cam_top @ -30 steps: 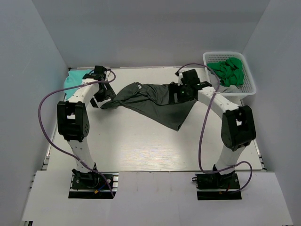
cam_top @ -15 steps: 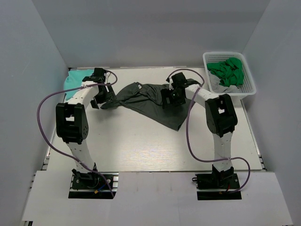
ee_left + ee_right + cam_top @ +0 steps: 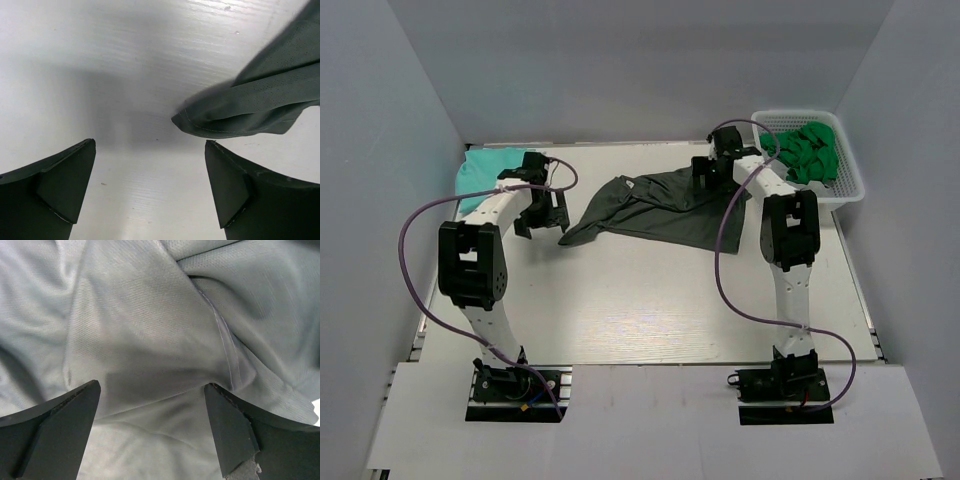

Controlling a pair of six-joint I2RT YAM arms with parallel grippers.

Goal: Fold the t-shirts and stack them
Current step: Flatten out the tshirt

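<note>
Since a second ago my right arm (image 3: 785, 225) is swinging out toward the far right. The dark grey-green t-shirt (image 3: 655, 205) is sliding that way with it and lying flatter.

Closest to me, the bare counter (image 3: 620, 310) is waiting for the fold. My left end effector (image 3: 148, 150) is hanging over it with its fingers apart, holding nothing. The shirt's left tip is lying just beside it, not between the fingers. Farther back, my right end effector (image 3: 152, 390) is hovering over the shirt's far right part. Its fingers are apart too, with crumpled cloth under them. In the back left corner the mint t-shirt (image 3: 480, 172) is lying flat. At the back right the basket (image 3: 820, 200) is holding the bright green t-shirts (image 3: 807, 150).

I am worrying about three things. The shirt is lying twisted and bunched, so a pinch here may be catching two layers and making a crooked fold. My left fingers may be closing on air, since the tip is sitting off to one side. My right arm is working near the basket and may be bumping it.
</note>
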